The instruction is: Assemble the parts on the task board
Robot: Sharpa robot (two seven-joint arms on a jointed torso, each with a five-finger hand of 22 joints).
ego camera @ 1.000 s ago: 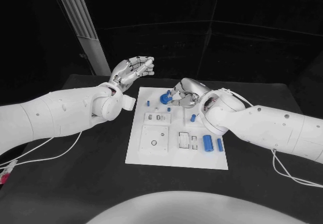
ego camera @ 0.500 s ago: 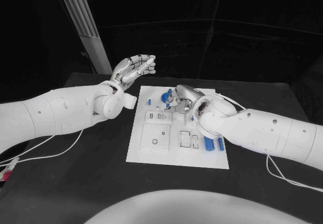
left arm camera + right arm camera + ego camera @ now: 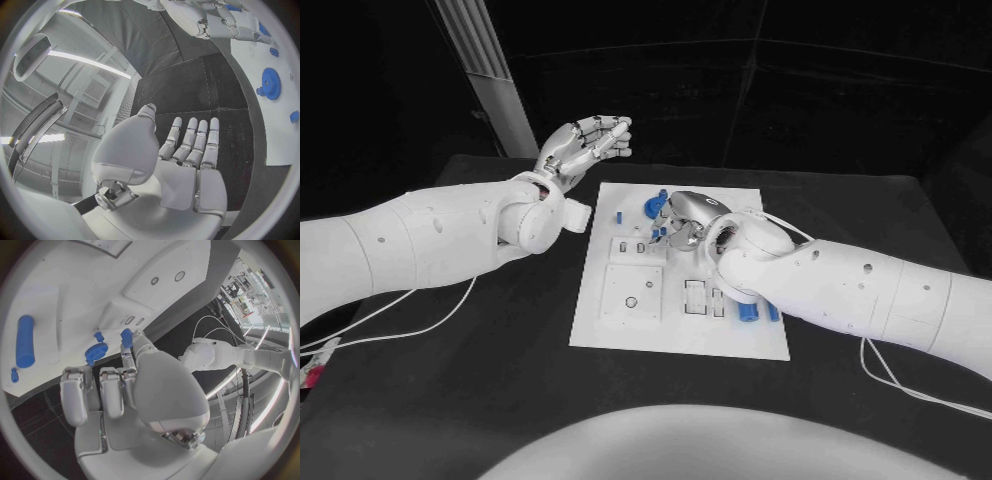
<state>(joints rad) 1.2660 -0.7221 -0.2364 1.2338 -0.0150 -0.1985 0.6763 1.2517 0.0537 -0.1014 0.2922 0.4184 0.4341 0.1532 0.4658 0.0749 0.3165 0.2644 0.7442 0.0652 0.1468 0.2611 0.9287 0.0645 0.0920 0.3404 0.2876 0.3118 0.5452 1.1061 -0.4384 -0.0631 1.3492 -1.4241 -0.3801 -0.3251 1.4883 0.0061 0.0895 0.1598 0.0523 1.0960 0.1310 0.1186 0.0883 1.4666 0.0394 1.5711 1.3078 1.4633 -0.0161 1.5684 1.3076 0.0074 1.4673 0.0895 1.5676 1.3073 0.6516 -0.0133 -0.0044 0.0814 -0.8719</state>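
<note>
I see the task board (image 3: 625, 330) lying flat in the middle of the black table (image 3: 473, 370), with its long axis going from near to far. My right hand (image 3: 678, 220) is low over the far half of the board, and between thumb and finger it pinches a small blue part (image 3: 126, 336); which way this piece points I cannot tell. Just beside this hand, on the far side, a blue gear (image 3: 655, 208) lies flat on the board. A blue cylinder (image 3: 24, 341) lies on its side on the board. My left hand (image 3: 584, 147) is raised over the table's far left, away from the board, fingers straight and apart, holding nothing.
</note>
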